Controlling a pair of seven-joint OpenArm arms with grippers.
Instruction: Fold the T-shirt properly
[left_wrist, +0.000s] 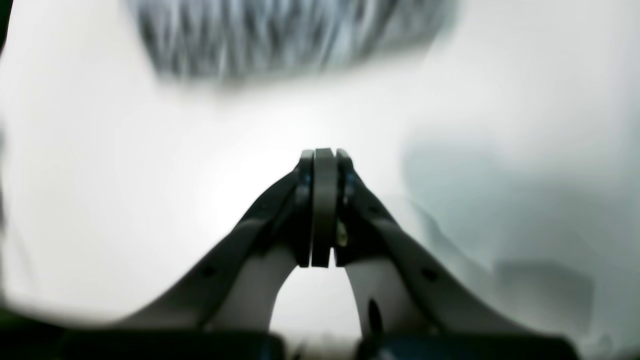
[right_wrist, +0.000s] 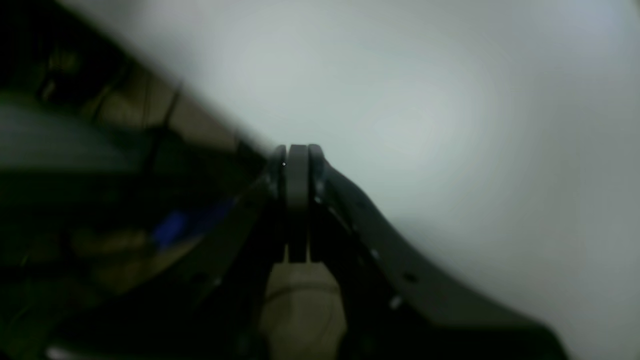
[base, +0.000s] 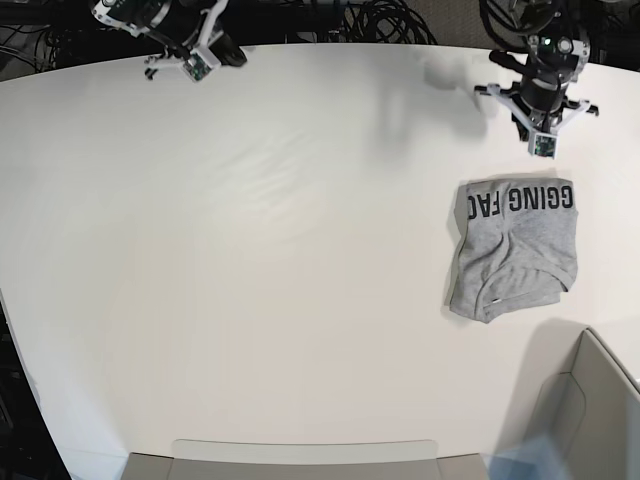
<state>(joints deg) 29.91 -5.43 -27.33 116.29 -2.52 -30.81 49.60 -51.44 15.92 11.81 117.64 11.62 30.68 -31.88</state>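
The heather-grey T-shirt (base: 515, 250) lies folded into a compact shape on the right of the white table (base: 280, 250), with black block lettering along its far edge. It shows as a blurred grey patch at the top of the left wrist view (left_wrist: 290, 35). My left gripper (left_wrist: 324, 152) is shut and empty, hovering above the table just beyond the shirt's far edge (base: 540, 135). My right gripper (right_wrist: 297, 150) is shut and empty at the far left table edge (base: 225, 52), well away from the shirt.
A grey open box (base: 590, 400) stands at the front right corner, close to the shirt. A flat grey tray edge (base: 300, 458) runs along the front. Black cables (base: 380, 20) lie behind the table's far edge.
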